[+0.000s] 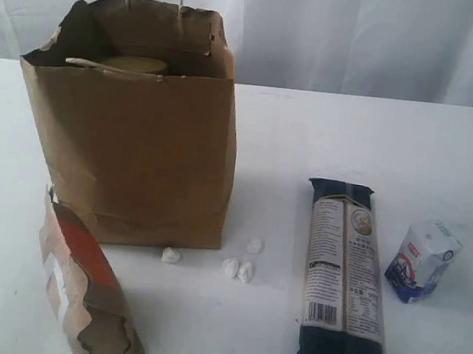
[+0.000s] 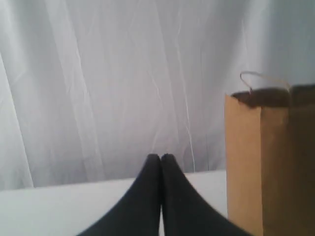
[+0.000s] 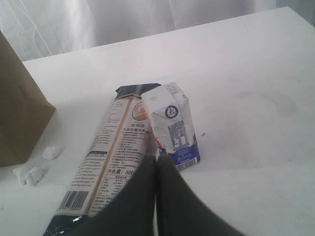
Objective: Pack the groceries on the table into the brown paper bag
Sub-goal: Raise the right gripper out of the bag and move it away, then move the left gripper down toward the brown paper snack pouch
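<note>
Bag — crumbs in front, pouch adj.

Left gripper: jaws being pressed fully together. Dark fingers being seen touching along whole inner edge, thin seam only between them, rounded tips side by side. Gripper being pointed roughly level, straight out from wrist.

Right gripper: jaws likewise being pressed shut. Dark fingers being seen meeting from base to tip, widening toward wrist. Gripper being tilted downward. Height of tips not being shown clearly.
</note>
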### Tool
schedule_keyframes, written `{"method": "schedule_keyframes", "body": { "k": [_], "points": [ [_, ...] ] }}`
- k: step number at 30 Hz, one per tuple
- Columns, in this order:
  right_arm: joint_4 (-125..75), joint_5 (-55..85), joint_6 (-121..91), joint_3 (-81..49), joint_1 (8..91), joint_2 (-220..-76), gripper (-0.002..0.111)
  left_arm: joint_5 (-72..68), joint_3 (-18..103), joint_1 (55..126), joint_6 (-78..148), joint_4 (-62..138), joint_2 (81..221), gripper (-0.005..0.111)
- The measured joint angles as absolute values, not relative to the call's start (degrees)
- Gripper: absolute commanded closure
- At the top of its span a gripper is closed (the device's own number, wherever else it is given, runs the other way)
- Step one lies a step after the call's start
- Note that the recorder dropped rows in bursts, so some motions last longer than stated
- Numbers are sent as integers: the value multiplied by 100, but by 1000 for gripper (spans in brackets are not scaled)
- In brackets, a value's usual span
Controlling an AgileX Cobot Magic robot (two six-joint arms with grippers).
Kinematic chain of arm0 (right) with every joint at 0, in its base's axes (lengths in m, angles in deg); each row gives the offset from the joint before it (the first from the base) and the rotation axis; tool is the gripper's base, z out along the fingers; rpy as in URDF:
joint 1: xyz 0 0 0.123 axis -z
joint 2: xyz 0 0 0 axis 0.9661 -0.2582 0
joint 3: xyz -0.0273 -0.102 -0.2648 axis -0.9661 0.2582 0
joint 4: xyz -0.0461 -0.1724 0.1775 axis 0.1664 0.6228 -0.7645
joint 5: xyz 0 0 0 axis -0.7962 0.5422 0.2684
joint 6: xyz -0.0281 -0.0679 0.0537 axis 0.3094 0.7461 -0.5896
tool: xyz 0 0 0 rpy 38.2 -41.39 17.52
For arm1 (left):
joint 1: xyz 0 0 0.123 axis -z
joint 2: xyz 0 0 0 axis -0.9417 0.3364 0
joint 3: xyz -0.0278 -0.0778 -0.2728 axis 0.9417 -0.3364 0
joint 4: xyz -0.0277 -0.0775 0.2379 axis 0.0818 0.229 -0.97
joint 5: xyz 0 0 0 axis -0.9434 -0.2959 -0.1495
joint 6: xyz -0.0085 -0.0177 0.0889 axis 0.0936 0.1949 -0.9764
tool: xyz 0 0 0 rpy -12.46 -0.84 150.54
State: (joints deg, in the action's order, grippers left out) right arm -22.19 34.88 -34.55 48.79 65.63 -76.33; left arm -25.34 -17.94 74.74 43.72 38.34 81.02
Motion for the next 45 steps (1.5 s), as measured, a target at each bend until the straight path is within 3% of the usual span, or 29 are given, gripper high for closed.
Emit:
{"method": "schedule_keyframes", "body": {
  "k": [8, 17, 23, 30, 36, 45],
  "points": [
    [-2219, 3474, -3455, 4879, 6563, -7633, 108, -3565, -1201, 7474, 4150, 4154, 8139, 107],
    [-2219, 3461, -3455, 4879, 6563, -7633, 108, -3586, 1431, 7474, 3519, 4491, 10348, 107],
    [-2219, 3457, -3455, 4879, 6563, -7633, 108, -1328, 2734, 7474, 3348, 3465, 11996, 107],
    [-2219, 3457, -3446, 4879, 6563, -7633, 108, 2921, 4180, 7484, 4009, 3448, 13317, 107],
    [-2219, 3457, -3443, 4879, 6563, -7633, 108, 4368, 4402, 7484, 4147, 3544, 13528, 107],
    [-2219, 3448, -3433, 4879, 6563, -7633, 108, 5066, 4014, 7484, 4183, 4704, 13528, 107]
  ]
}}
